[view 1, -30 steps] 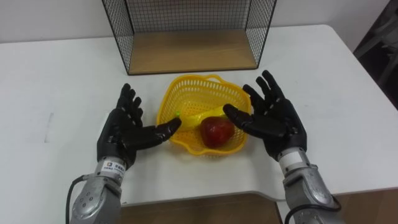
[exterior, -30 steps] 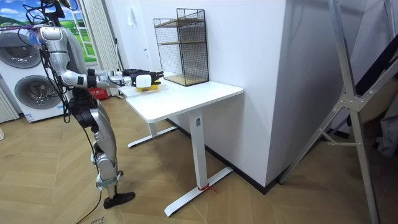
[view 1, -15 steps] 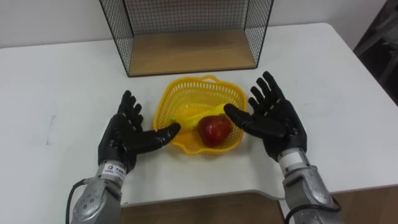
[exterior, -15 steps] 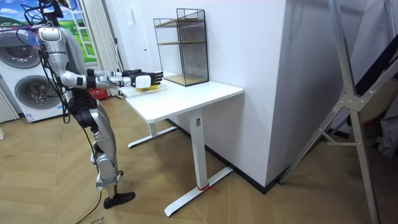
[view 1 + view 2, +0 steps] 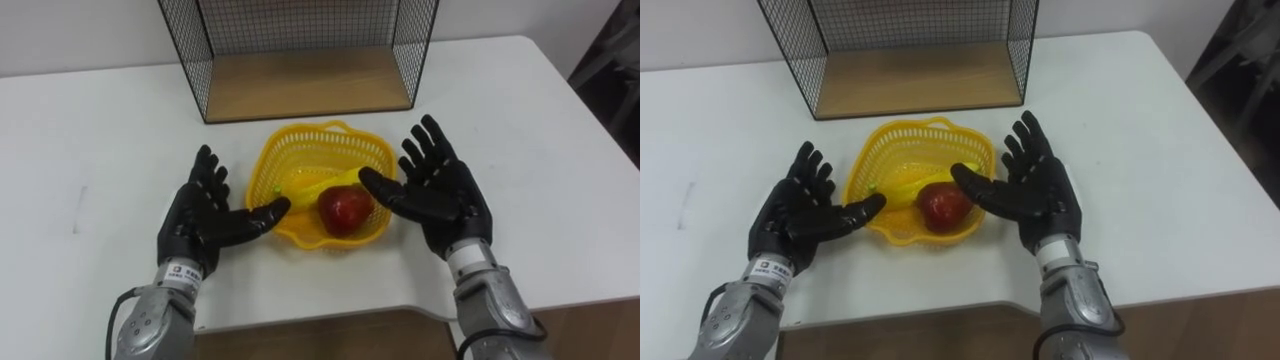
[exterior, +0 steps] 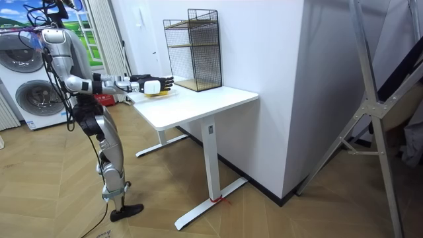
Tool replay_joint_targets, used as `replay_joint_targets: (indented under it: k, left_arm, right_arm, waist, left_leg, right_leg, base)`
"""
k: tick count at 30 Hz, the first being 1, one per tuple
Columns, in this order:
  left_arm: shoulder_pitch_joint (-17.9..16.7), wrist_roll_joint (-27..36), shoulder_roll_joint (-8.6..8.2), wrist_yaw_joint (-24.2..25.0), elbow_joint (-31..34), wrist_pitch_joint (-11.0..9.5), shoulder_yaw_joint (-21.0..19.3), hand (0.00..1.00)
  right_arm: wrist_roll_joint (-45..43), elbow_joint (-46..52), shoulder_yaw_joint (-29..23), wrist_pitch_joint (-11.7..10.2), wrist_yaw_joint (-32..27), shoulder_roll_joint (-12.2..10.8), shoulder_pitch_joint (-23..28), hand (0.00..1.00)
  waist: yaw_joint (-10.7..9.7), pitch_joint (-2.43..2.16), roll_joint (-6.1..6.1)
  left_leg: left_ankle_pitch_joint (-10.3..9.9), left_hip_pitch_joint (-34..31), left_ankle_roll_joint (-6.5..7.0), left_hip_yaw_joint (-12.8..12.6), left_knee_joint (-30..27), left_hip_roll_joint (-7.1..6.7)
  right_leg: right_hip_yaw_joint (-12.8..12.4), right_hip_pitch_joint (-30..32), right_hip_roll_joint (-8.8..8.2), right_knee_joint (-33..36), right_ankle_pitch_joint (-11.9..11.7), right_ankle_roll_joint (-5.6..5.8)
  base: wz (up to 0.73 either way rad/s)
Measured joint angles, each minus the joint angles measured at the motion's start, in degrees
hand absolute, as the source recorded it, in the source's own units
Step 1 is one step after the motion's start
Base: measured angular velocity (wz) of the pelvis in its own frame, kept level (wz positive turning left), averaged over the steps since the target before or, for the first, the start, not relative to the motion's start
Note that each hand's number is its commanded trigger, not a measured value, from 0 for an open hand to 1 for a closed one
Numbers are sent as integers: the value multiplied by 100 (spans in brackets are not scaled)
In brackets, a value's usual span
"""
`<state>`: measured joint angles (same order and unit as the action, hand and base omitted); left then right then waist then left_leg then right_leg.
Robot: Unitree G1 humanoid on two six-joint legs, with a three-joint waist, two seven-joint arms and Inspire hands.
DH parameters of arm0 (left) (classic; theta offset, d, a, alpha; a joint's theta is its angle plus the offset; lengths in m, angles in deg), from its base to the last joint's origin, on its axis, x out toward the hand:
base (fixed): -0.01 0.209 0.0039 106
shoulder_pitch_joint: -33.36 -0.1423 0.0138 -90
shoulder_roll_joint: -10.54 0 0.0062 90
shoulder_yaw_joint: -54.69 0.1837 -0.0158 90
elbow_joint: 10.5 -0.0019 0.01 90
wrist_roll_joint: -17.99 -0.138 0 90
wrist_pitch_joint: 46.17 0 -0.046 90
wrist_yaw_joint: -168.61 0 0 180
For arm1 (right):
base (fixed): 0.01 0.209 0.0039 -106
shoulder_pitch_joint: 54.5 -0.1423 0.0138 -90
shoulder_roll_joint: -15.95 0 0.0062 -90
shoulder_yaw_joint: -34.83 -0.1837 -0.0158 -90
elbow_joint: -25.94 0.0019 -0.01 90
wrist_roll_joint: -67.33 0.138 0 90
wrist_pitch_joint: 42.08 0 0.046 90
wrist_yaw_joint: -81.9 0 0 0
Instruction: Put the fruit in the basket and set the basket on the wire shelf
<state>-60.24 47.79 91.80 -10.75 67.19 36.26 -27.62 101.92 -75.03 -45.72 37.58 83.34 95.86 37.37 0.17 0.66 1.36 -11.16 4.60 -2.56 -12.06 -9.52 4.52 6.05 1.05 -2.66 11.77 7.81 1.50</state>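
Flanking the yellow basket (image 5: 312, 148), my left hand (image 5: 203, 217) and right hand (image 5: 443, 194) show spread fingers, thumbs at its near rim. Apple (image 5: 346, 209) and banana (image 5: 303, 188) lie inside, between my palms, near the wire shelf (image 5: 300, 84).

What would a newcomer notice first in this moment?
A bright yellow basket sits in the middle of the white table, holding a red apple and a yellow fruit. The black left hand and right hand flank it, palms inward, fingers spread. Just behind stands the wire shelf with its wooden base.

fruit (image 5: 346, 208) in basket (image 5: 290, 152), wire shelf (image 5: 300, 85) behind
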Motion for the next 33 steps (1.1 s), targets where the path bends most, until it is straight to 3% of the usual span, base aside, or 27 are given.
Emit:
replay_joint_targets:
  k: [9,22,27,33]
  left_arm:
    - [43,2,8,0,1,0,3,0]
    - [100,5,-19,0,-63,8,49,0]
    - [103,4,-131,0,-61,-11,42,0]
    - [110,4,-146,0,-61,-14,62,0]
  right_arm:
    - [-245,-1,190,51,-108,12,0,0]
    - [-588,-464,289,119,1,9,-66,0]
    - [-740,-464,279,119,13,7,-82,0]
    - [-788,-647,312,97,77,-1,-229,0]
  waist:
    - [19,0,-122]
    - [18,28,-172]
    - [17,32,-177]
    - [0,36,-167]
  left_leg:
    - [0,-12,0,-5,1,0]
    - [0,15,0,-1,-2,8]
    - [0,-4,0,4,-3,6]
    - [0,-9,0,7,-8,5]
  right_leg:
    - [-1,5,2,-7,-1,1]
    - [13,-38,2,-3,-4,-1]
    - [8,-25,2,-13,-1,3]
    - [6,-24,2,-12,-2,3]
  base:
    - [0]
    - [0]
    - [0]
    - [0]
